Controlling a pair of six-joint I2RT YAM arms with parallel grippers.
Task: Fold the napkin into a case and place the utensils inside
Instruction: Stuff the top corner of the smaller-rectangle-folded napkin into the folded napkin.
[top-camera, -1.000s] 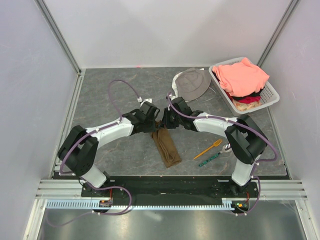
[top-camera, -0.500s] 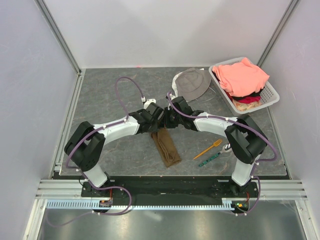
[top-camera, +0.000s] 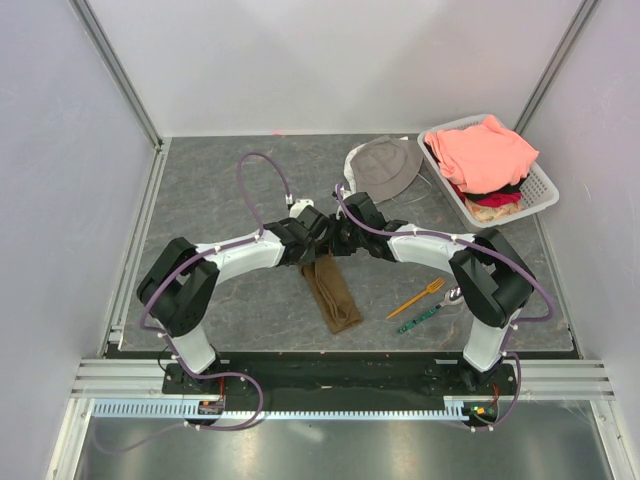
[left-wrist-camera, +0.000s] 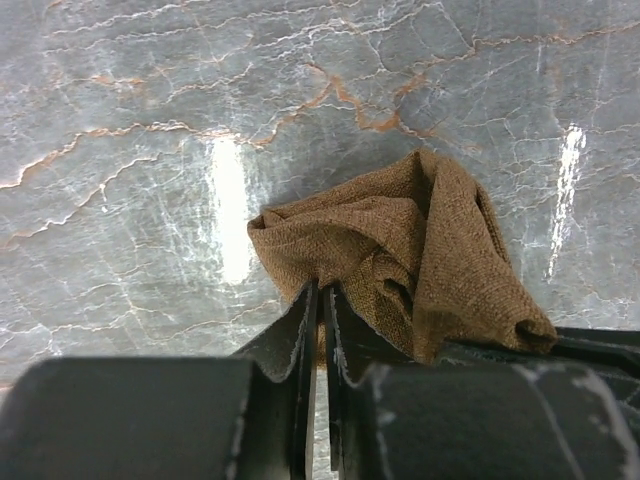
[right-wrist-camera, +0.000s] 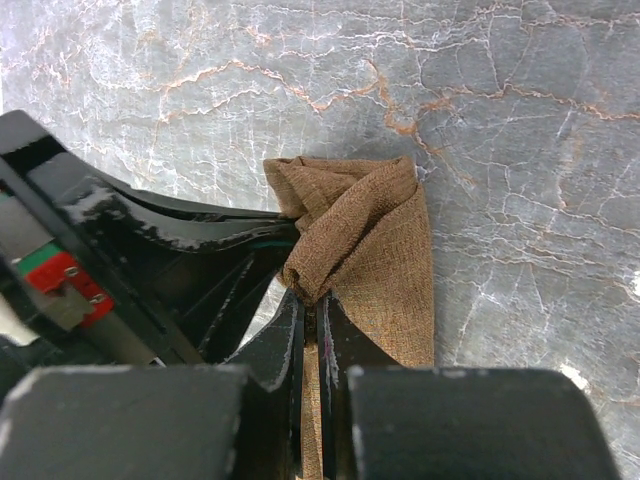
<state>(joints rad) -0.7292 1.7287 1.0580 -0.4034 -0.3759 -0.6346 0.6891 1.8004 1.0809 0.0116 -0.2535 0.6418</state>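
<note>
Napkin (top-camera: 333, 292): narrow folded strip on counter (top-camera: 220, 190); far end clamped by left pincer (left-wrist-camera: 322, 305) and right pincer (right-wrist-camera: 312, 310), likely for next fold; fork (top-camera: 416, 300), green utensil (top-camera: 418, 320) laid right, clear of fold

Seen from above, the napkin (top-camera: 333, 295) has its far end hidden beneath the left end effector (top-camera: 320, 243) and right end effector (top-camera: 338, 244). The green utensil (top-camera: 418, 320), to their right, is too small to identify.

The left jaws and right jaws meet at the far end of the napkin (top-camera: 332, 290), which runs nearer from them on the bench (top-camera: 220, 190). The fork (top-camera: 417, 298) and the patterned utensil (top-camera: 418, 319) lie to their right, nearer. The hat (top-camera: 385, 165) and the basket (top-camera: 543, 183) sit beyond.
</note>
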